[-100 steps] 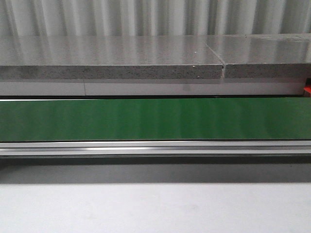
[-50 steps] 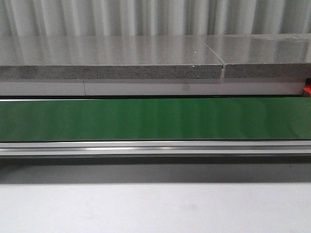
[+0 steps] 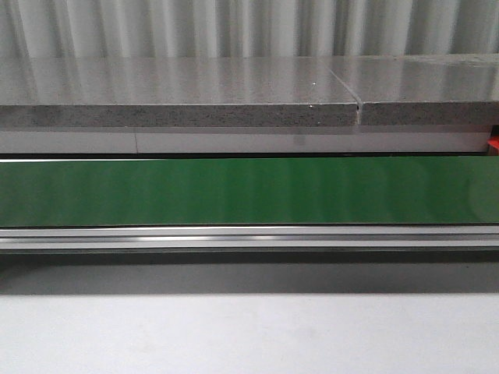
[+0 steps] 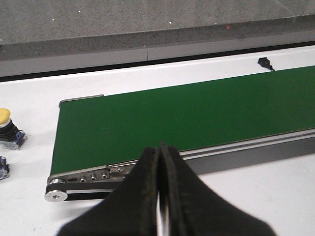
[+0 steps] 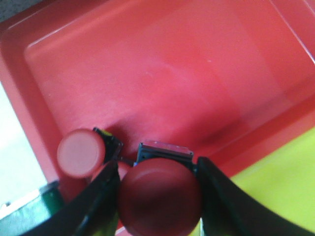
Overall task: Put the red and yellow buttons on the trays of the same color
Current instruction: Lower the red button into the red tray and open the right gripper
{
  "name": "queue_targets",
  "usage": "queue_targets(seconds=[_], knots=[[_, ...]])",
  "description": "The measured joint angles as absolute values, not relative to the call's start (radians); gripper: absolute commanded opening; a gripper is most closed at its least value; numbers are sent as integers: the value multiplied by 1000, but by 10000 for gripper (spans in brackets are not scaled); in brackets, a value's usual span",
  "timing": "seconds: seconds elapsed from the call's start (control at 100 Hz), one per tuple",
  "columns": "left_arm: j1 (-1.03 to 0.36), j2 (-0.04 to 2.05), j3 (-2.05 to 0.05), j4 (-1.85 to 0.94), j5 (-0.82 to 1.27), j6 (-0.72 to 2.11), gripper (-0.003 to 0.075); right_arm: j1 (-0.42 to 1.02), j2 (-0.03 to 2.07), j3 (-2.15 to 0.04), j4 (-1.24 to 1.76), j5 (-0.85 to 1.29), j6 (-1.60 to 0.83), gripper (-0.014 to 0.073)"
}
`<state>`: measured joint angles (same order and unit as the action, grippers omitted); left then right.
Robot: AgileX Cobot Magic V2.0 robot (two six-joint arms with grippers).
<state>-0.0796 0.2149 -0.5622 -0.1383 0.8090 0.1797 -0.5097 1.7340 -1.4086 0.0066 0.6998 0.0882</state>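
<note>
Meanwhile, nothing is changing on the conveyor (image 3: 249,191); the right pincer (image 5: 158,196) is gripping a red button (image 5: 160,196) over the red tray (image 5: 162,73); the left pincer (image 4: 160,196) is staying closed, empty.

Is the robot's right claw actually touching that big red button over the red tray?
Touching. The right wrist view shows the right gripper with a dark finger pressed against each side of the red button, no gap visible, above the red tray.

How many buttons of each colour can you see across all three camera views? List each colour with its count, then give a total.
Red buttons: 3, one held in the right gripper, two resting in the red tray
Yellow buttons: 1, beside the conveyor belt
Total: 4
</note>
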Motion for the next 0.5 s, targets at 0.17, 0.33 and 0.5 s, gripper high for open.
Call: queue_targets(seconds=[0.17, 0.33, 0.5], knots=[[-80, 215, -562, -138, 809, 180, -21, -510, 1804, -1457, 7, 673, 92, 54], [-80, 215, -562, -138, 809, 180, -21, -510, 1856, -1507, 7, 669, 92, 54], [-80, 215, -562, -138, 809, 180, -21, -510, 1910, -1523, 7, 667, 92, 56]])
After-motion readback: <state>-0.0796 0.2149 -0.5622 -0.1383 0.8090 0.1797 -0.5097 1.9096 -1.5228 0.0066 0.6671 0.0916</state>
